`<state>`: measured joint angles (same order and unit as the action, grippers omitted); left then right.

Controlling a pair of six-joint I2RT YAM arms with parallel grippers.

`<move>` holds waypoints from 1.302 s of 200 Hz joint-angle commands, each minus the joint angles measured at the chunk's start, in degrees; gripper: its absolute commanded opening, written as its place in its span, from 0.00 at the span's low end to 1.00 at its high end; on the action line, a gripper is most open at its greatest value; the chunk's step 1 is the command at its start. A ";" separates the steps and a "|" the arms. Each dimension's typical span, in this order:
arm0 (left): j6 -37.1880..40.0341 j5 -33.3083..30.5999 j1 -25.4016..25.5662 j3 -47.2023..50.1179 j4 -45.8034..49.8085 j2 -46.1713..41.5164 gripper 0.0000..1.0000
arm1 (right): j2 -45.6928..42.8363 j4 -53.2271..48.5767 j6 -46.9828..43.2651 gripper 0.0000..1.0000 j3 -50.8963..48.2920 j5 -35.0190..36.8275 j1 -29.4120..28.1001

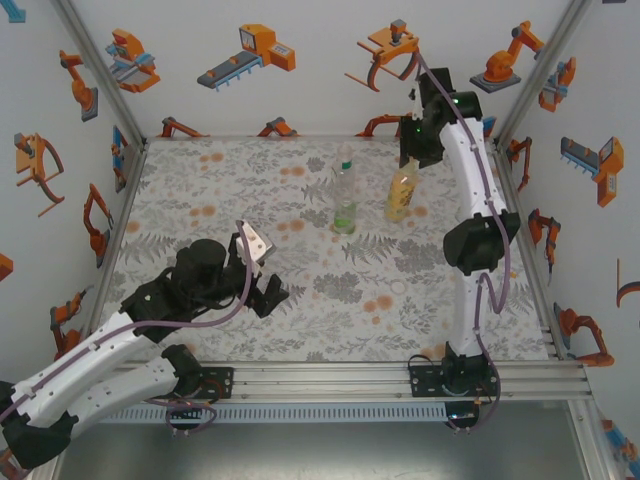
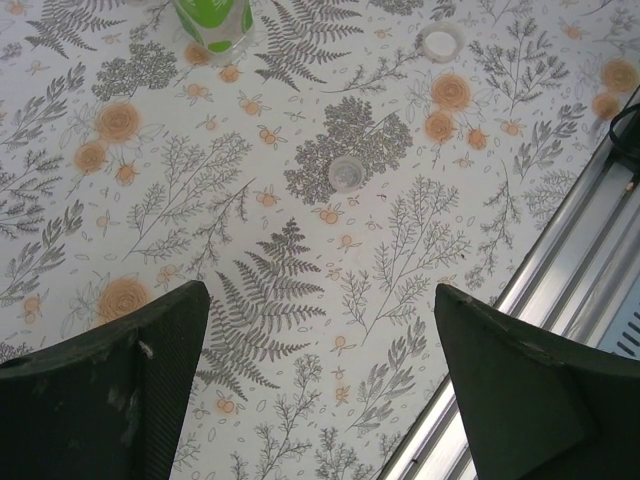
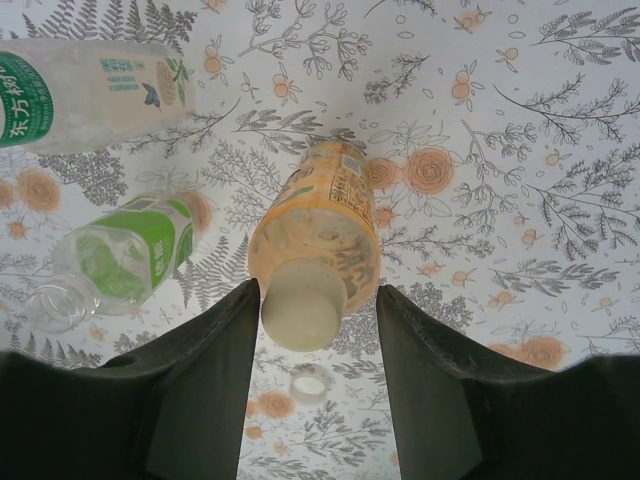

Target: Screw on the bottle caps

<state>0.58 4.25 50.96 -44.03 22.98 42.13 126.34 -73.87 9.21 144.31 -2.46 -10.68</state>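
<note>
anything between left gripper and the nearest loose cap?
Nothing visible. In the left wrist view the cap lies on bare tablecloth straight ahead of the open left gripper. A second cap and the green bottle sit farther back, off to either side, not in the path.

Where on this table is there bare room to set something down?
The table is bare at the back left, between the wall and the clear bottle, and mid-front, save two loose caps. Crowded: back right, three bottles close together, the right gripper over the amber one.
</note>
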 commanded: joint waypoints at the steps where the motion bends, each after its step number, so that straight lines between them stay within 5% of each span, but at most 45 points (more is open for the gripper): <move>1: 0.03 -0.31 -0.25 -2.18 -0.05 -1.30 0.86 | -4.09 -2.59 1.59 0.49 1.12 -1.26 0.04; 86: -4.39 -5.86 -0.25 2.07 -5.92 -8.35 0.85 | -24.64 5.84 5.03 0.49 -28.51 -3.50 -0.72; 157: -6.95 -7.52 -0.25 5.71 -8.93 -11.44 0.85 | -46.19 31.64 10.26 0.54 -66.47 -6.32 -5.51; 203: -7.48 -8.66 -0.25 6.63 -9.27 -11.99 0.85 | -52.11 44.44 16.59 0.62 -81.01 1.92 -12.72; 260: -7.59 -10.72 -0.20 7.53 -9.15 -12.66 0.86 | -49.76 51.60 20.39 0.69 -83.56 12.87 -20.48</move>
<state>-5.76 -4.93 50.96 -37.60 15.75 30.26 75.57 -28.71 26.63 60.49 3.60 -28.97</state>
